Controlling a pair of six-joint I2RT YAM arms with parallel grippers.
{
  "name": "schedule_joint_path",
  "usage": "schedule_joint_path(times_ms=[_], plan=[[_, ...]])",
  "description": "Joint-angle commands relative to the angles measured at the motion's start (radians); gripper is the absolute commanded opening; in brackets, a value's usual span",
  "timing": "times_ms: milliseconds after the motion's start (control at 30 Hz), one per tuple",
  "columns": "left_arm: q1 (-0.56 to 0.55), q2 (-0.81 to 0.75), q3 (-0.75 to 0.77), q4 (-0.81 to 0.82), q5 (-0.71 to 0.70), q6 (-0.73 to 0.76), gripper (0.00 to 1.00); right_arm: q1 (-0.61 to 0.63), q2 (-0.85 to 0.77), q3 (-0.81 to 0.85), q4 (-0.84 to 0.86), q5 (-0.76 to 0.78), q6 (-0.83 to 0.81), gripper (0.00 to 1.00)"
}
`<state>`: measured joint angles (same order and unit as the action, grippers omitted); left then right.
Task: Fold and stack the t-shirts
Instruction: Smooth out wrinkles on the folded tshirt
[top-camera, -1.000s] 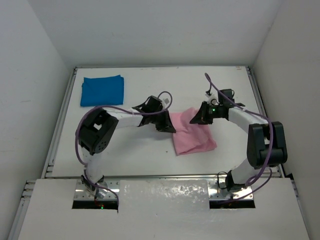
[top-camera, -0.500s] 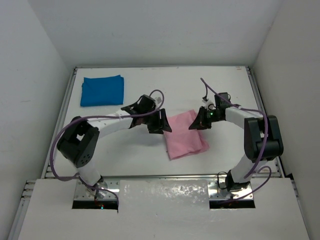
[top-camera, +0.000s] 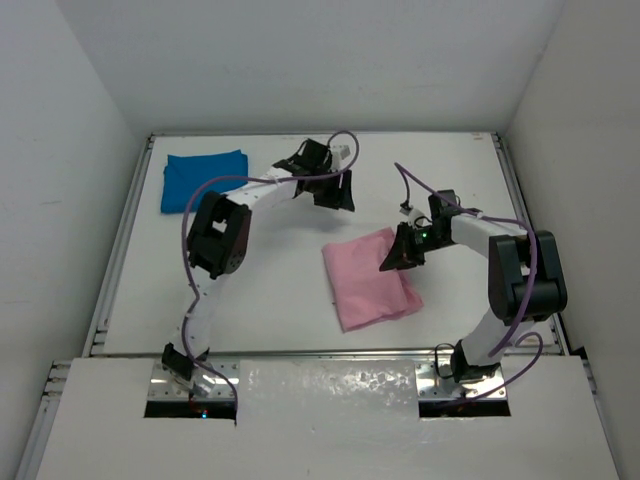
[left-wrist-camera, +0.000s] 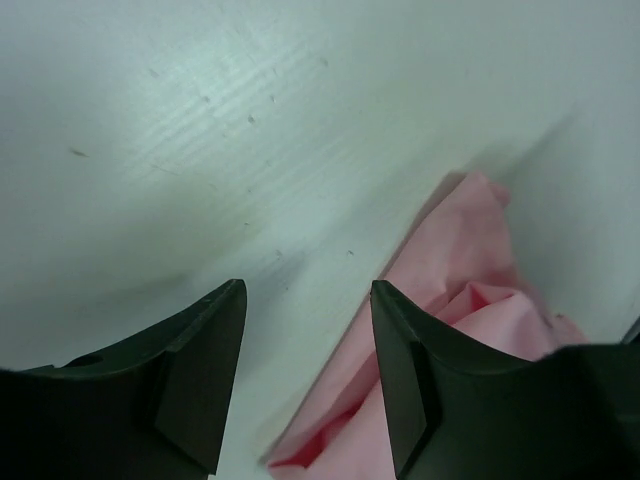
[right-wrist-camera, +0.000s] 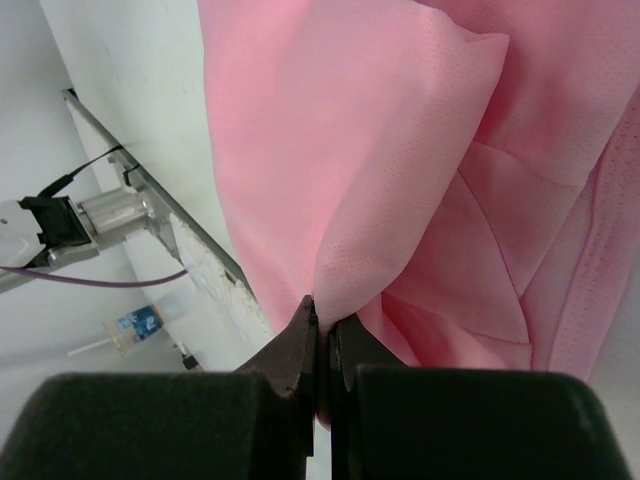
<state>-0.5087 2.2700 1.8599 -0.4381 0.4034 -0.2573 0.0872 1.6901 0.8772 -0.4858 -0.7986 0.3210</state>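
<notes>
The light pink t-shirt (top-camera: 368, 288) lies folded and rumpled right of the table's middle. My right gripper (top-camera: 392, 262) is at its upper right edge. In the right wrist view this gripper (right-wrist-camera: 322, 312) is shut on a raised fold of the pink cloth (right-wrist-camera: 400, 150). My left gripper (top-camera: 337, 198) hangs open farther back, apart from the shirt. Its wrist view shows nothing between the open gripper's (left-wrist-camera: 308, 292) jaws, with pink cloth (left-wrist-camera: 470, 300) below and to the right. The bright blue t-shirt (top-camera: 203, 180) rests as a folded rectangle at the back left.
Metal rails (top-camera: 120, 240) run along the table's left and right sides, with white walls close behind them. Purple cables (top-camera: 345, 145) loop above both arms. The right wrist view shows the front rail (right-wrist-camera: 150, 215) and a cable beside the pink cloth.
My left gripper opened, let go of the pink shirt's left edge and swung toward the back of the table. The right gripper, still shut on the cloth, shifted the shirt leftward and nearer.
</notes>
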Motion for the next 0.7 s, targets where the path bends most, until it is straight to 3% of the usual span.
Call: schedule_joint_path(times_ms=[0,200,400,667], plan=[[-0.007,0.061,0.068,0.025,0.2,0.082,0.51,-0.001,-0.043,0.002,-0.025,-0.031,-0.051,0.0],[-0.017,0.144,0.17,0.053,0.368,0.102,0.51,-0.001,-0.067,-0.04,0.0,-0.031,-0.042,0.0],[-0.054,0.169,0.145,0.105,0.405,0.096,0.52,-0.001,-0.082,-0.047,0.004,-0.048,-0.057,0.0],[-0.108,0.206,0.079,0.052,0.418,0.168,0.53,0.013,-0.087,-0.041,-0.002,-0.06,-0.054,0.0]])
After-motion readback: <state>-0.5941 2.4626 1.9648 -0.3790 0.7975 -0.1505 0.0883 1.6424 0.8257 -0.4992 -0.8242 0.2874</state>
